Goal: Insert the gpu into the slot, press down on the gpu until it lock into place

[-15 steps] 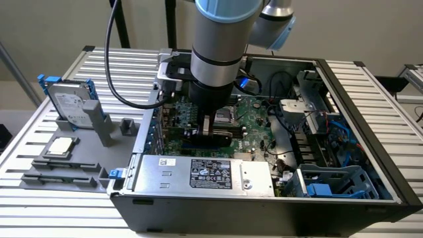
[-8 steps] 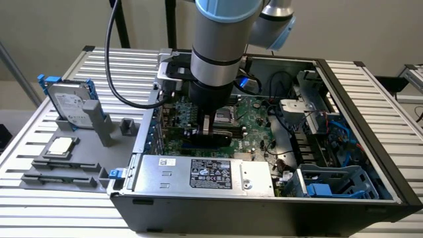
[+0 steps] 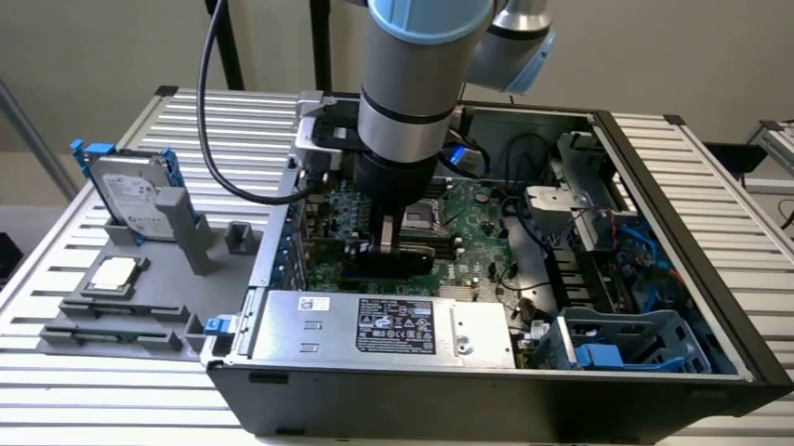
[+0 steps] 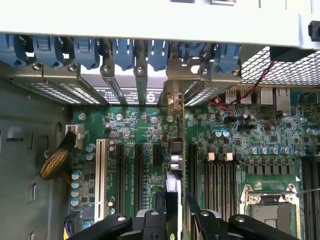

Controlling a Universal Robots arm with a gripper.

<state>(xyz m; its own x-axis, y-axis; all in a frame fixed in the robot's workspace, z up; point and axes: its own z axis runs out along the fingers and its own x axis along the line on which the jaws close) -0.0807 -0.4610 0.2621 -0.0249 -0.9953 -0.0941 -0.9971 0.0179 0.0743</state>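
The gpu (image 3: pixel 394 266) is a flat black card standing on edge, low over the green motherboard (image 3: pixel 478 209) inside the open case. My gripper (image 3: pixel 389 249) comes straight down onto it and is shut on its upper edge. In the wrist view the gpu (image 4: pixel 175 167) appears edge-on between the two black fingers (image 4: pixel 161 202), with its metal bracket (image 4: pixel 172 100) against the rear wall of the case. My gripper (image 4: pixel 176 200) is centred on the card. The slot lies under the card and is hidden, so I cannot tell whether the card sits in it.
Black expansion slots (image 4: pixel 137 170) and a white one (image 4: pixel 100 175) lie beside the card, and memory slots (image 4: pixel 215 175) and the processor socket (image 4: pixel 267 205) on its other side. The silver power-supply box (image 3: pixel 385 325) stands close in front. A hard drive (image 3: pixel 130 195) rests outside the case.
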